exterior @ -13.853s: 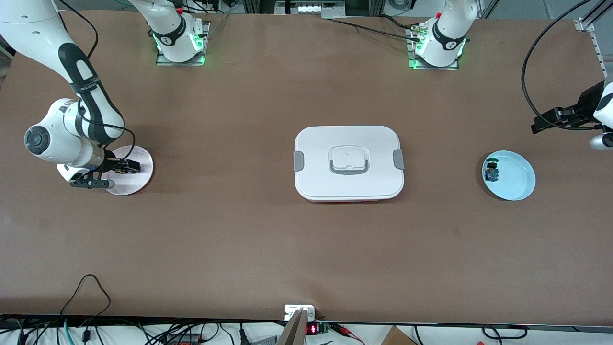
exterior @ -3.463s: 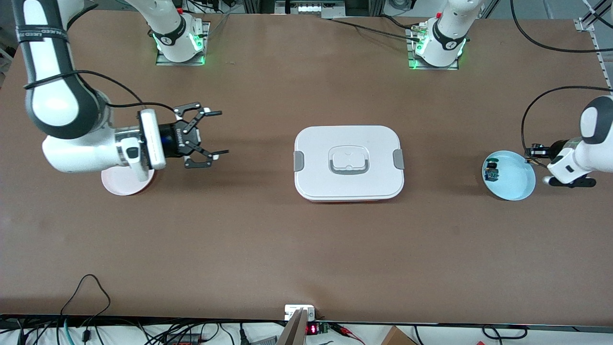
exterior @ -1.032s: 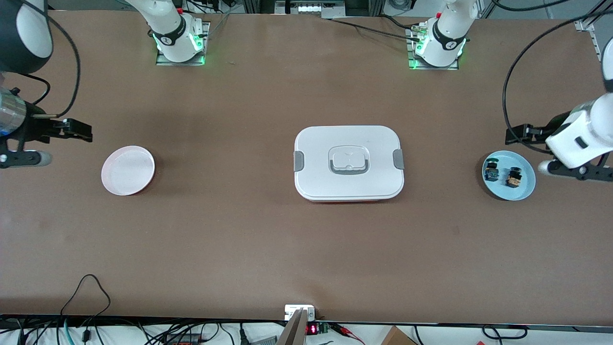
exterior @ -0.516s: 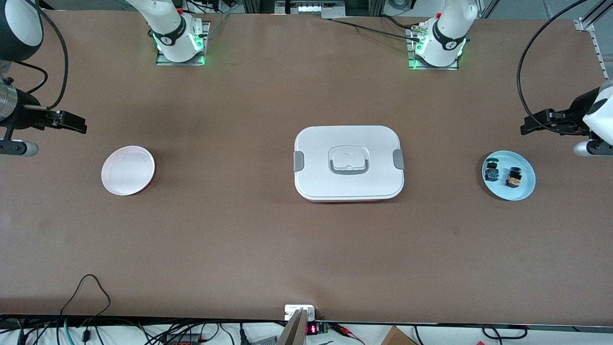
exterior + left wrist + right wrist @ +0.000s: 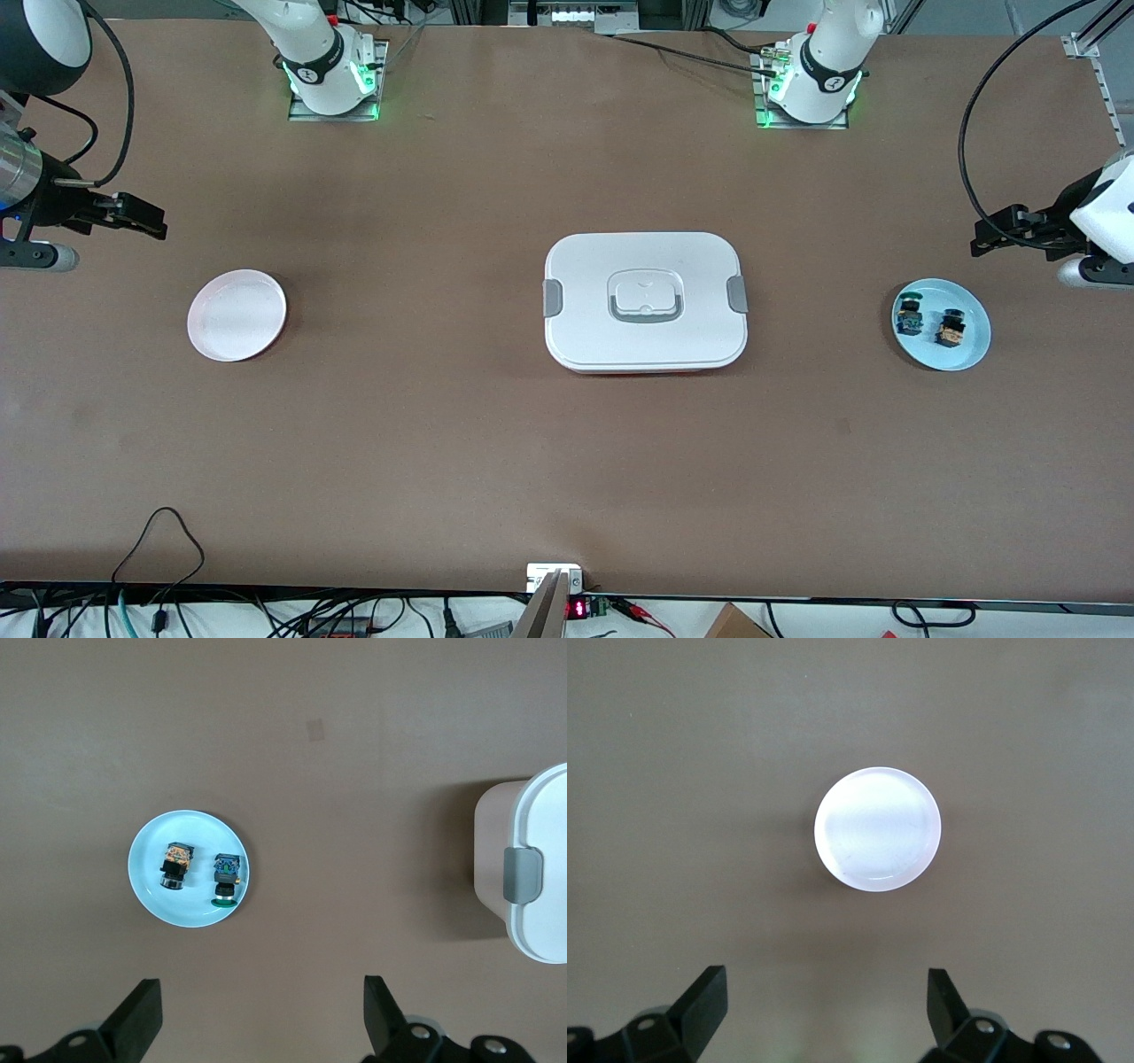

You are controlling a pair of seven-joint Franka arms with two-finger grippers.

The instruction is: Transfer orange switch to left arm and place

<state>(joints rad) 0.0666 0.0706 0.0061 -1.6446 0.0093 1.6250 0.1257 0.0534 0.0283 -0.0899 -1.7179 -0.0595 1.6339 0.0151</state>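
both grippers are seen with fingers spread wide and nothing held between them. the left gripper (image 5: 257, 1028) is raised over bare table at the left arm's end, near the blue plate (image 5: 970, 350). the orange switch (image 5: 951, 328) lies on that plate, just beside the green-capped switch (image 5: 908, 316), the two apart from each other. the box (image 5: 645, 301) is set at the middle of the table, lid closed. the right gripper (image 5: 824, 1019) is raised over the table at the right arm's end, near the pink plate (image 5: 236, 315), on which nothing is seen. no object is touched by either gripper.
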